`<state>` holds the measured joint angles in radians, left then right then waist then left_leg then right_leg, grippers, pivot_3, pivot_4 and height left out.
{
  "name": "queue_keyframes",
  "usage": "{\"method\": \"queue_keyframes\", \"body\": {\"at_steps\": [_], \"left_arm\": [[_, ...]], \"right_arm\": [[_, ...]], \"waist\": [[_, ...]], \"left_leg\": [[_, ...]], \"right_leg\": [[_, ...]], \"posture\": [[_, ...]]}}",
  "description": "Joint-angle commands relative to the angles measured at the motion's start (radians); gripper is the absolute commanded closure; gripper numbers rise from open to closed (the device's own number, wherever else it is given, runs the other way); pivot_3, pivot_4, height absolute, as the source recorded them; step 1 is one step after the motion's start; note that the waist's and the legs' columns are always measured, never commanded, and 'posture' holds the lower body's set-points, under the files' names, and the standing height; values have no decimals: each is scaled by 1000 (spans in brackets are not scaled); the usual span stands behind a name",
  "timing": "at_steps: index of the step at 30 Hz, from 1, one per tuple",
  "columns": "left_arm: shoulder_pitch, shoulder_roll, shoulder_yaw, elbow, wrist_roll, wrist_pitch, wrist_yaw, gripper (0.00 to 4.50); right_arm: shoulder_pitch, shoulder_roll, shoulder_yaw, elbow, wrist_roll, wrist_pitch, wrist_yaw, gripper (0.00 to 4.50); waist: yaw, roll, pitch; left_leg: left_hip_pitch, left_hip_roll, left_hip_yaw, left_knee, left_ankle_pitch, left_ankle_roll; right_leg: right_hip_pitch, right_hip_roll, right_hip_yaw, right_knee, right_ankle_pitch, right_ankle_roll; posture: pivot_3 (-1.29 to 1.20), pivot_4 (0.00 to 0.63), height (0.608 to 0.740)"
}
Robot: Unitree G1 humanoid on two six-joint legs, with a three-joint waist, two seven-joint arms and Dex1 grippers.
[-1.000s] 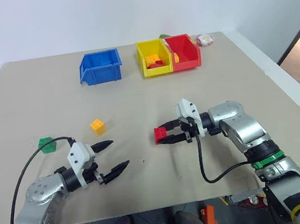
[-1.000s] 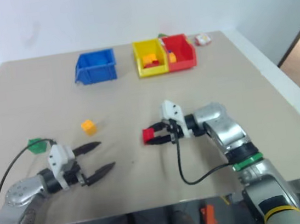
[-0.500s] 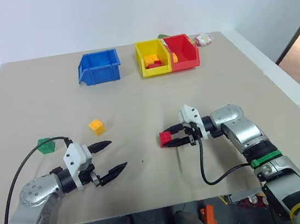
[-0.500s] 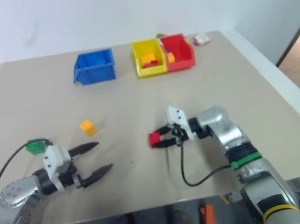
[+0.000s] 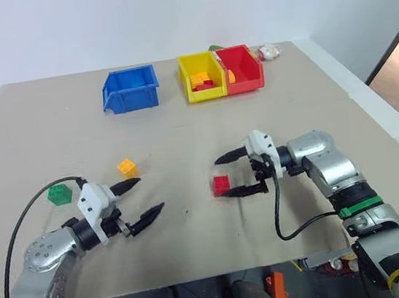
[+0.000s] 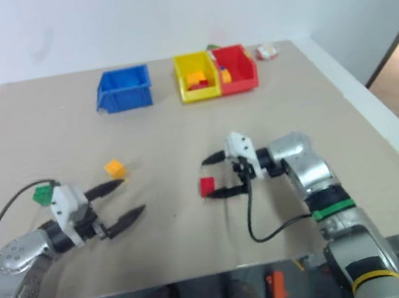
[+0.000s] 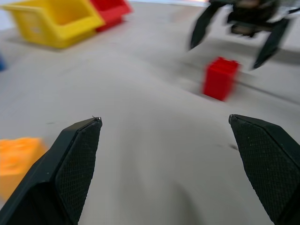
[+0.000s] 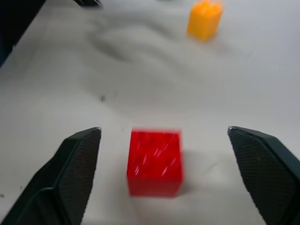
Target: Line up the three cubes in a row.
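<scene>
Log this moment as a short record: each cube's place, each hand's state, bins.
red cube: on the table, free, between the open fingers of the right hand
orange-yellow cube: on the table, just ahead of the left hand
green cube: on the table, farthest to the robot's left
row: not yet formed
right hand: open, holds nothing
left hand: open, holds nothing
bins: blue bin, yellow bin and red bin at the table's far side
</scene>
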<state>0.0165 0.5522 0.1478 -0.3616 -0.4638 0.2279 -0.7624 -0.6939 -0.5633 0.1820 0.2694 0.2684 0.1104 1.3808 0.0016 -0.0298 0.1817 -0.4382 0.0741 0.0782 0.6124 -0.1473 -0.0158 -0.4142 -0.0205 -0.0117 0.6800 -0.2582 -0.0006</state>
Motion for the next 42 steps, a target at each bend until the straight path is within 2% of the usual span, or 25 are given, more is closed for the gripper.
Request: {"method": "queue_keyframes", "body": {"at_steps": [1, 7, 12, 16, 25, 42], "left_arm": [[-5, -46, 86, -26, 14, 2, 141, 0], [71, -168, 261, -108, 2, 54, 416, 0], [119, -177, 362, -57, 24, 41, 483, 0], [123, -169, 371, -37, 23, 53, 487, 0], [86, -181, 341, 15, 55, 65, 539, 0], [-23, -155, 308, 189, 75, 146, 533, 0]], "right_arm": [[32, -22, -73, -190, 82, 113, -61, 27], [117, -33, -102, -400, 130, 207, -157, 27], [149, 1, -87, -458, 181, 282, -207, 27], [146, 10, -85, -463, 206, 298, -208, 27], [156, 8, -81, -467, 205, 282, -214, 27], [158, -14, -80, -474, 196, 282, -230, 27]], "waist": [[2, 0, 0], [1, 0, 0], [2, -1, 0], [3, -1, -1], [3, -3, -1], [3, -3, -1]], "left_leg": [[0, 1, 0, 0, 0, 0], [0, 4, 0, 0, -1, -1], [0, 4, 0, 0, -1, -2], [0, 5, 0, 3, -1, -2], [-1, 5, 2, 4, -1, -2], [-2, 6, 2, 4, -2, -3]], "right_leg": [[0, 0, 0, 0, 0, 0], [0, 0, 1, 0, 0, 0], [-1, 2, 1, 0, 1, -1], [-1, 2, 0, 0, 0, -7], [-1, 0, 1, 0, 0, -7], [-3, 4, 1, 0, 2, -5]], "posture": [[0, 150, 740], [0, 150, 740], [0, 150, 740], [0, 150, 740], [0, 150, 740], [0, 150, 740]]}}
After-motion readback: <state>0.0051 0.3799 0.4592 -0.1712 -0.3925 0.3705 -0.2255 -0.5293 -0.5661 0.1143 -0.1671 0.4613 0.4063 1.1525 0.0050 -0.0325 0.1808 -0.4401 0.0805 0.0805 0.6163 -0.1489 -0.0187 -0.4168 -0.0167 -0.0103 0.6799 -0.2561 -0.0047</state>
